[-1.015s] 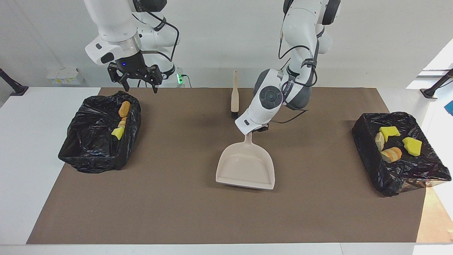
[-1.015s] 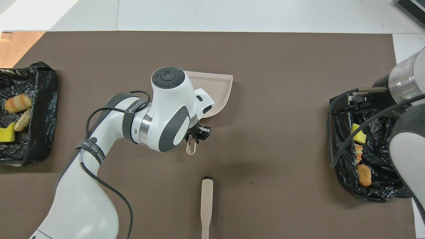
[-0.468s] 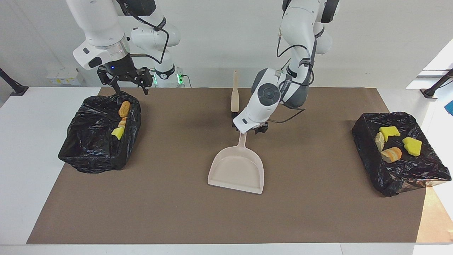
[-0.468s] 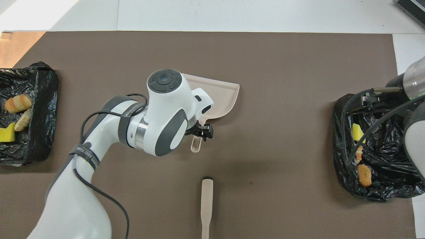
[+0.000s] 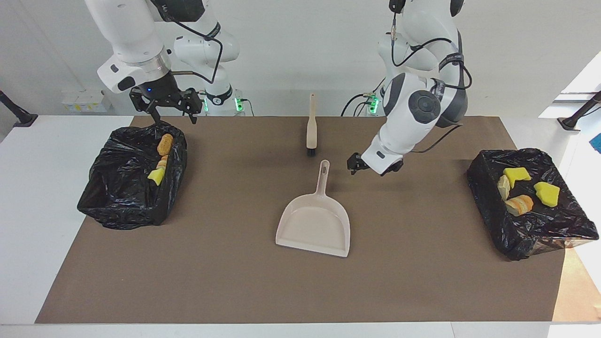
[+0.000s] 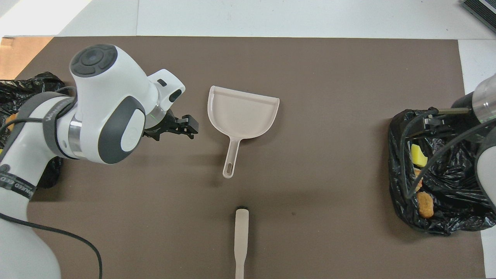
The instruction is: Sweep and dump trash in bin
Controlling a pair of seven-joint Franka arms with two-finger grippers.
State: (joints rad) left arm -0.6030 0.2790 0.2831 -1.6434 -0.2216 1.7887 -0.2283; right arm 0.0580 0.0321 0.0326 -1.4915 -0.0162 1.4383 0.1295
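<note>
left pincer [image 5: 374, 167]: mine, raised well above the brown mat [image 5: 235, 291], beside the dustpan handle toward my left arm's end of the bench. Fingers apart, nothing in them.

right pincer [image 5: 170, 105]: up over the near rim of the bin at my right arm's end. Fingers spread, empty, waiting.

dustpan [image 5: 315, 225]: flat on the mat mid-bench, handle pointing at me, mouth pointing away. Looks empty. Nobody touching it.

brush [image 5: 311, 127]: lying on the mat nearer to me than the dustpan, bristles toward the dustpan handle, small gap between them.

trash [image 5: 519, 204]: all in the bins as far as I can see. Four scraps sit in the bin at my left arm's end [image 5: 535, 234]: two yellow sponge bits, a pale chunk, a striped orange lump. Three more sit in the other bin [image 5: 124, 197], along its wall toward mid-bench. No loose scraps on the mat.

progress: I'd call it basically done, just tidying up.

what could go wrong:
- if my left wrist swings low, it could clip the dustpan handle and skid it
- right pincer is close to the bag's crinkly edge; dipping could snag the plastic and tip scraps out
- those three scraps sit high on the bag wall, so a nudge to that bin might roll one back onto the mat
</note>
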